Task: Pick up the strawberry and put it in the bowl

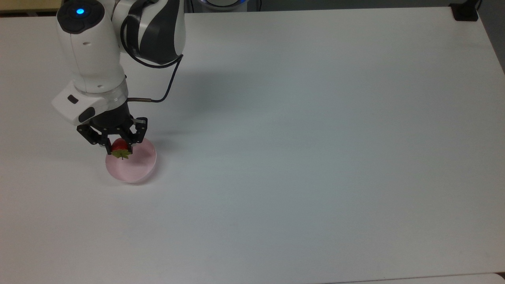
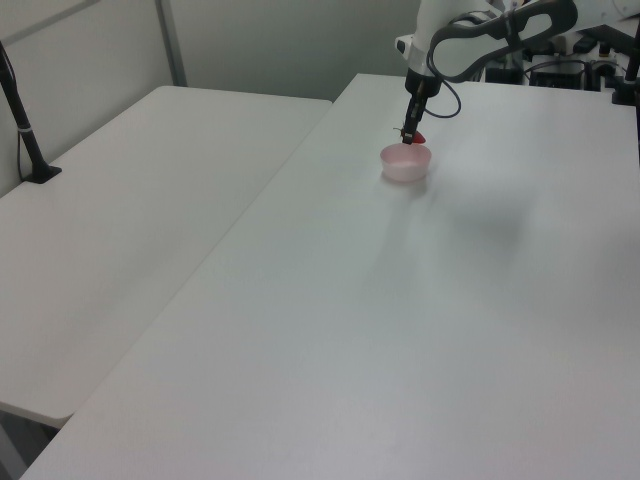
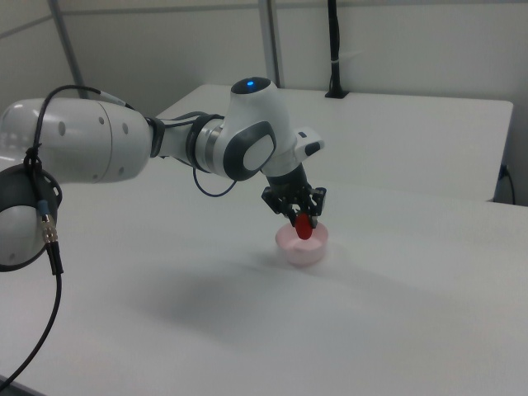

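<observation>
Gripping the strawberry between its two black fingers, the gripper is hanging over the bowl, with the jaws clenched on the fruit. In the top view, the strawberry is showing its red body with the green leafy cap pointing toward the view's bottom, and it is sitting over the bowl's upper-left rim area. In the right view, the gripper is holding the strawberry clear of the bowl, just above the rim, with the fruit hanging lengthwise below the fingertips. In the left view, the gripper is carrying the strawberry directly over the bowl, and the fruit is not touching the bowl.

The bowl is standing upright on the white table, toward the top view's left. Its pale pink inside is lying open below the fruit.

The arm is reaching down from the top view's upper left, with a blue light glowing on its white housing and a black cable looping beside the wrist. A second white table is standing alongside on the left view's left, with a black post mounted at its far edge.
</observation>
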Motion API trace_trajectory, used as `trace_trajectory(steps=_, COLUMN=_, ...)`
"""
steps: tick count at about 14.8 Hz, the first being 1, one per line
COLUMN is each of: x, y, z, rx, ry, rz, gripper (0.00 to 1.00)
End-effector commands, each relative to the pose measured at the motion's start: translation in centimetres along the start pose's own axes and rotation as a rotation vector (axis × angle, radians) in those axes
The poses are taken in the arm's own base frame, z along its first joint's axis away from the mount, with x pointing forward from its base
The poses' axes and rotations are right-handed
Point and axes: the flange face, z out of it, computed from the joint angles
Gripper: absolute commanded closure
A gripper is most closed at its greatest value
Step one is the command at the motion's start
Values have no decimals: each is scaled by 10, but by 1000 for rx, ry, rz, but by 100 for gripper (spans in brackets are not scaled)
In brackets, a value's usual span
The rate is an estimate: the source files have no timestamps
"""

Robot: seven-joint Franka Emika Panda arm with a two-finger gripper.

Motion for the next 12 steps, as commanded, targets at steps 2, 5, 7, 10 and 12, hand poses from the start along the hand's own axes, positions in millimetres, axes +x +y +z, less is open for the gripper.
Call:
trace_trajectory(steps=2, x=-3, y=-3, z=5, rx=7, ry=-5, rz=33, gripper=30)
trace_trajectory(steps=5, x=5, y=-17, z=-26, rx=12, ry=25, rz=24, gripper=0)
trace_trajectory(steps=7, x=5, y=-31, z=-43, rx=29, ry=-11, rz=24, gripper=0)
trace_trajectory(steps=10, x=1, y=-57, z=-85, rx=59, ry=-75, rz=11, gripper=0)
trace_trajectory(steps=12, x=-4, y=-78, z=-117, rx=71, ry=-124, rz=67, gripper=0)
